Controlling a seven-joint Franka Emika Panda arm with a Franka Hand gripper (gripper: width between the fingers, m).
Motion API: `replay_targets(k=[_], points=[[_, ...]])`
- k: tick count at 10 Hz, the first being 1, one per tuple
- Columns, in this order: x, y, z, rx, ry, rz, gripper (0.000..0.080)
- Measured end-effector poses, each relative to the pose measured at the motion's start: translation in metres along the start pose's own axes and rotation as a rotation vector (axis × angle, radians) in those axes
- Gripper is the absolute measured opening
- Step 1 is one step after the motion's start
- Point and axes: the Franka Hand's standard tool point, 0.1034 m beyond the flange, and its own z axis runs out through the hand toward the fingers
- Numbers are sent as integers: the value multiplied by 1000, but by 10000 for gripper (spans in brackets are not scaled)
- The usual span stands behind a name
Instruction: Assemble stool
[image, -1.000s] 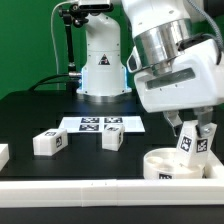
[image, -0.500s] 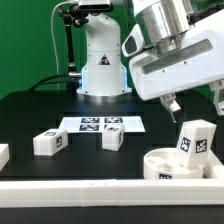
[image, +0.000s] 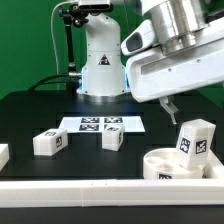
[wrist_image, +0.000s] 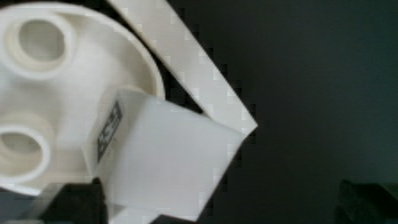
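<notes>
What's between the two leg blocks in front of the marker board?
Nothing: the exterior view shows bare table between its left leg block and right leg block.

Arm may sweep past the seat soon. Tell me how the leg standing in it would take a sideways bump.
The leg looks like stiff plastic, so it should not bend. It stands tall above the seat, so a bump could tip it. Its smooth flat faces may slip in a grip.

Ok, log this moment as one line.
fingers: open, above leg, clear | leg: standing on seat | loose legs: two by marker board
</notes>
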Motion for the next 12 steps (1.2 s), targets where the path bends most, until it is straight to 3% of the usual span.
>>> replay_targets(k=[4, 10, 12], points=[[0, -2, 0, -7, -6, -288, 649], [-1, -8, 3, -62, 28, -1088, 649], [1, -6, 3, -67, 26, -1195, 649]])
